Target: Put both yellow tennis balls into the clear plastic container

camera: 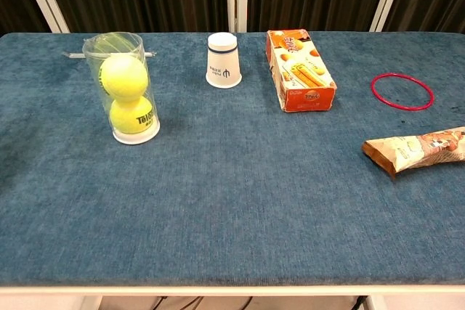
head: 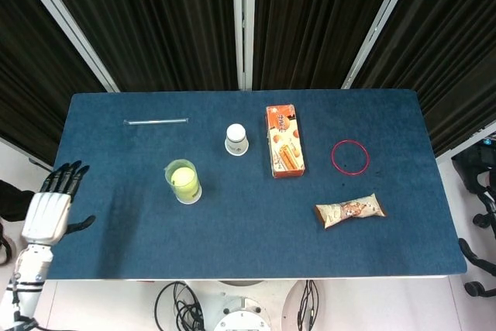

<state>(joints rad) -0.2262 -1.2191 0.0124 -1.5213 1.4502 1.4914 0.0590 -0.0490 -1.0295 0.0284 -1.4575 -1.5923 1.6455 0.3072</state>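
The fingers (head: 68, 176) of the left hand (head: 50, 211) are spread apart and straight, holding nothing; they point toward the far side, with the thumb sticking out to the right. The left hand hangs at the left edge of the worktop (head: 232, 246), toward its near corner and well apart from everything on it, and shows only in the head view. The right hand appears in neither view.

Both yellow tennis balls sit inside the clear plastic container (camera: 125, 85), stacked one on the other: the upper tennis ball (camera: 123, 76) rests on the lower tennis ball (camera: 131, 116), which bears dark lettering. The container stands upright on the left part of the blue worktop, open end up. From the head view only the top ball shows through the container's mouth (head: 182, 178).

Just beyond the container, a thin clear straw (head: 156, 121) lies flat near the far edge. To the right of the container stands an upturned white paper cup (camera: 223, 59). Right of the cup lies an orange snack box (camera: 299, 70), lengthwise from near to far. Further right, a red ring (camera: 402, 91) lies flat, and nearer than it a wrapped snack bar (camera: 415, 148) lies at a slight angle near the right edge.
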